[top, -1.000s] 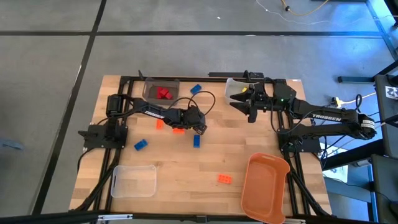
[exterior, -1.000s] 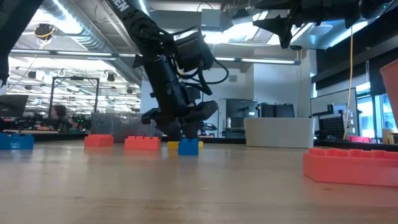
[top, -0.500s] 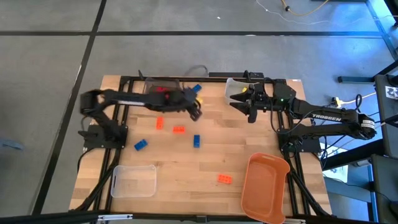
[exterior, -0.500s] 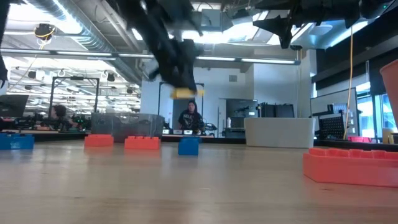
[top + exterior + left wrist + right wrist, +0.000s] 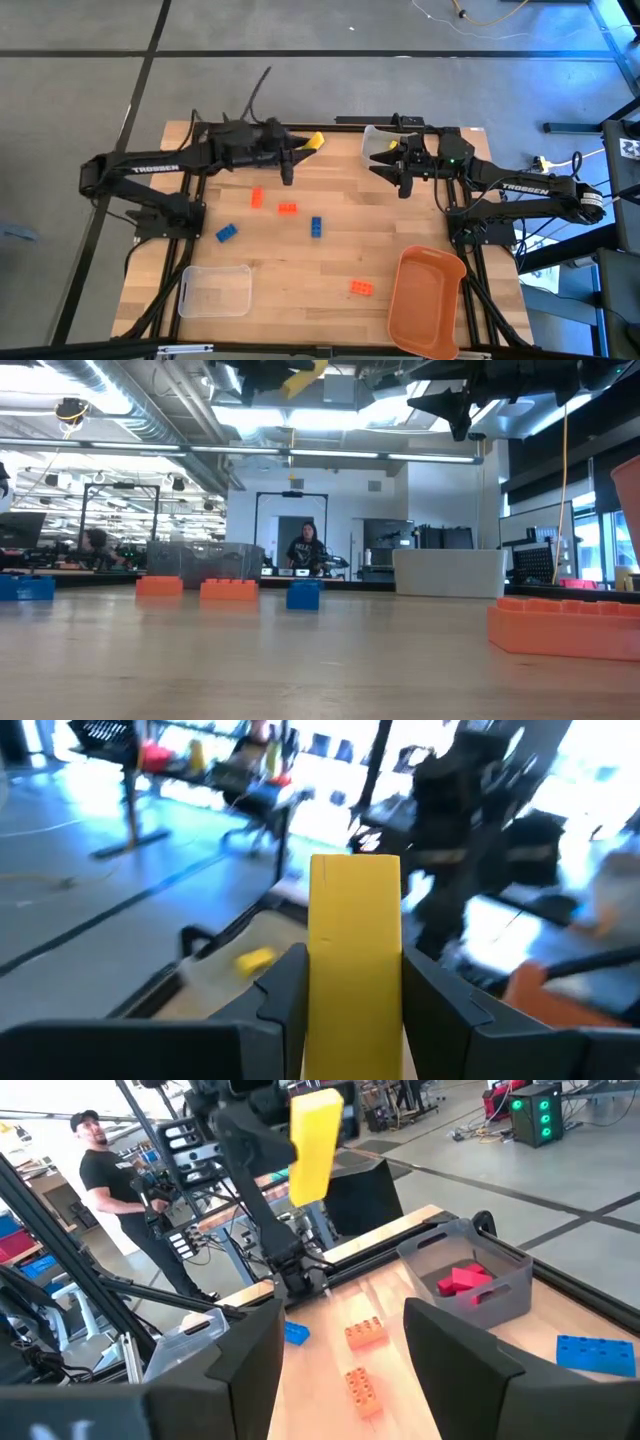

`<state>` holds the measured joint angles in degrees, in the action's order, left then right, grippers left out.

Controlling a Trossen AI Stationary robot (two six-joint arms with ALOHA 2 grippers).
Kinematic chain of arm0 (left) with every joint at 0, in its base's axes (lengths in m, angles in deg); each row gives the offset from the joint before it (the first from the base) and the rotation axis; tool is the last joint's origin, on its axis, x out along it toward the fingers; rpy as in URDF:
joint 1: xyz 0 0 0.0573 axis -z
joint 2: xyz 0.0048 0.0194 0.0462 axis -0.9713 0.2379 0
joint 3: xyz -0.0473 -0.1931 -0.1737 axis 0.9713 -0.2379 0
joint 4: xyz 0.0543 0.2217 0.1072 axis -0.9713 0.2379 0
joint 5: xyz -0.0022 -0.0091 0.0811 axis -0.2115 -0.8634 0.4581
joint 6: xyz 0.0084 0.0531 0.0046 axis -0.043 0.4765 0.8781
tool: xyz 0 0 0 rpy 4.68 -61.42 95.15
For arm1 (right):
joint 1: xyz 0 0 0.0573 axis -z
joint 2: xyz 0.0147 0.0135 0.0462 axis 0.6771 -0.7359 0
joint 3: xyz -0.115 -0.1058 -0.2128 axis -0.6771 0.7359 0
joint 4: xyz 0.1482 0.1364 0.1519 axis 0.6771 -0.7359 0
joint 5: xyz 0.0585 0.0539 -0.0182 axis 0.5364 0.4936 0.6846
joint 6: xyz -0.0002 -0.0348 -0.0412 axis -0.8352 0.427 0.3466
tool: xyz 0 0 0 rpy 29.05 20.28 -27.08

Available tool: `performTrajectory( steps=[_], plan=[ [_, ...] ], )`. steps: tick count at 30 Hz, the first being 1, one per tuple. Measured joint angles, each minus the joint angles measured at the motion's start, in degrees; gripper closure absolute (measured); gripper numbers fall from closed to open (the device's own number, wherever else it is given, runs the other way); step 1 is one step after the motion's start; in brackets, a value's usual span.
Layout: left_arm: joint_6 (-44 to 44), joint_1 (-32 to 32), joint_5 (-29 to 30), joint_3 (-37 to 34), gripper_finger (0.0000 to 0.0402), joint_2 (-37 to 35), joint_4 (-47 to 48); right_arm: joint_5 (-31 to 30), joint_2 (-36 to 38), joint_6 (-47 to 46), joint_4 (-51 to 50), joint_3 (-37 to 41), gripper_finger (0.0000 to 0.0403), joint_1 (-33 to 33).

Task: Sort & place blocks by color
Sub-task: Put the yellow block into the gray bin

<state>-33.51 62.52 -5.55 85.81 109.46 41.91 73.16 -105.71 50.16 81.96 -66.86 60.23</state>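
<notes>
**Yellow brick aloft**

The left pincer (image 5: pixel 303 146) is clamping a yellow brick (image 5: pixel 313 141) high above the worktop's (image 5: pixel 400 215) far edge, arm stretched level. Only the right wrist view is showing red bricks (image 5: pixel 466 1278) inside the dark bin (image 5: pixel 465 1266). The right pincer (image 5: pixel 385 160) is hovering with its fingers apart near the clear bin (image 5: pixel 376 137).

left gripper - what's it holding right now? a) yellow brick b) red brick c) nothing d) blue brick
a: the left gripper is shut on a yellow brick, which sticks up between its fingers; the high view shows the same brick lifted near the table's far edge.
</notes>
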Motion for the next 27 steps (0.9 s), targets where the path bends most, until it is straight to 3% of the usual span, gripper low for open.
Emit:
performTrajectory(
  steps=[6, 10, 20, 27],
  plan=[
    [-9.90, -0.16, -2.26, -15.53, 0.0286, -1.76, -24.44, 0.00, 0.00, -0.20, 0.33, 0.00, 0.0195, -0.02],
    [-15.11, -1.15, -5.34, -21.01, 0.0286, -1.84, -35.23, 0.00, 0.02, -0.24, 0.34, 0.00, 0.0195, -0.02],
    [-21.25, -1.87, -11.18, -21.49, 0.0286, -1.85, -33.88, 0.28, -1.03, 3.06, 2.05, -0.14, 0.0195, -1.11],
    [-42.28, -3.17, -28.84, -18.12, 0.0286, -1.81, -18.06, -1.22, -9.46, 21.34, -5.34, -7.08, 0.0195, -6.65]
  ],
)
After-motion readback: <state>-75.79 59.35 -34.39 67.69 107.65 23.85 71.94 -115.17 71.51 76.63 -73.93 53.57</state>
